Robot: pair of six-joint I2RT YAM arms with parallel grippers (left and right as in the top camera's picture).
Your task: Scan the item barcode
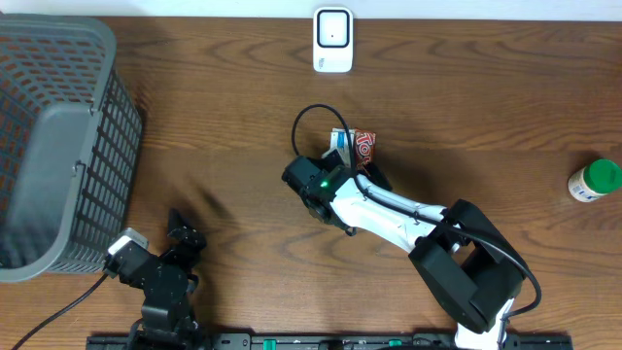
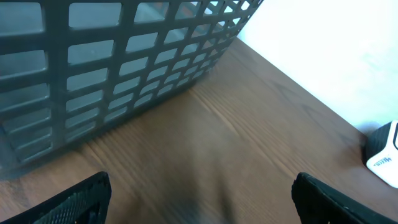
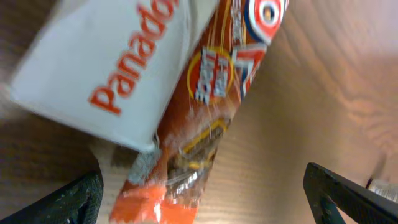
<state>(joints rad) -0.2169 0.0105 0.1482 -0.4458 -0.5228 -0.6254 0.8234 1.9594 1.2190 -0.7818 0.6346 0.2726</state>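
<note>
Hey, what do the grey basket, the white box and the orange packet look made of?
Basket: likely moulded plastic, matte grey, with a regular open grid. Box: seemingly thin card, smooth white, sharp folded edges, printed lettering. Packet: probably plastic film, glossy and crinkled, with a crimped end.

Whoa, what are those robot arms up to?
The right gripper hangs open just above a white cardboard Panadol box and an orange plastic snack packet, which lie together on the brown wooden table. It grips neither yet. The left gripper sits open beside the grey plastic mesh basket, holding nothing. Both items are well away from the small white device at the far edge, probably the scanner, so no barcode looks scanned yet.
</note>
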